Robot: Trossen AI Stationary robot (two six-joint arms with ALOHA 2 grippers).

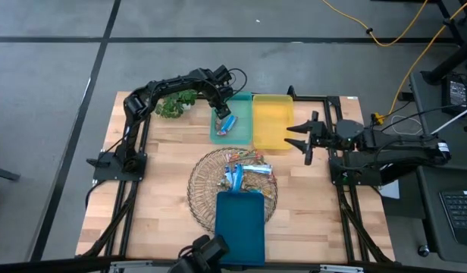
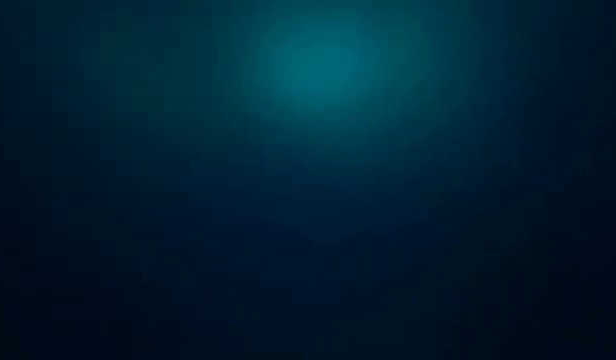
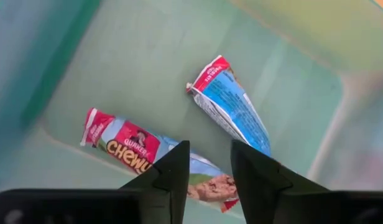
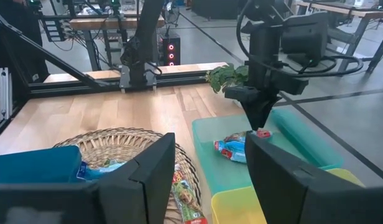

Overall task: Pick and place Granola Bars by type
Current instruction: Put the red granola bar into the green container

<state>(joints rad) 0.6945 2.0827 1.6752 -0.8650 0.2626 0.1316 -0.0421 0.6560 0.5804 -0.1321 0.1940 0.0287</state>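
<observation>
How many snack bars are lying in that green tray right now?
2, lying apart on the green tray's floor: a blue-wrapped bar and a red-and-blue Chewy bar right under the left gripper.

My two dark fingers (image 4: 148, 180) stand apart at six o'clock with nothing between them; my right gripper (image 4: 210, 180) hangs beside the yellow tray (image 4: 207, 134). At one o'clock the left gripper (image 4: 258, 115) points down into that tray, its tip just over two Granola Bars (image 4: 236, 148) in blue and red wrappers lying apart on the tray floor. The yellow tray (image 4: 232, 205) sits at five o'clock, touching the green one. At eight o'clock lies the round wire basket (image 4: 110, 143) with more wrapped bars (image 4: 182, 196) inside, and the dark blue tray (image 4: 33, 165) rests across it. A leafy plant (image 4: 226, 76) stands at twelve o'clock on the wooden table (image 4: 86, 112).
</observation>
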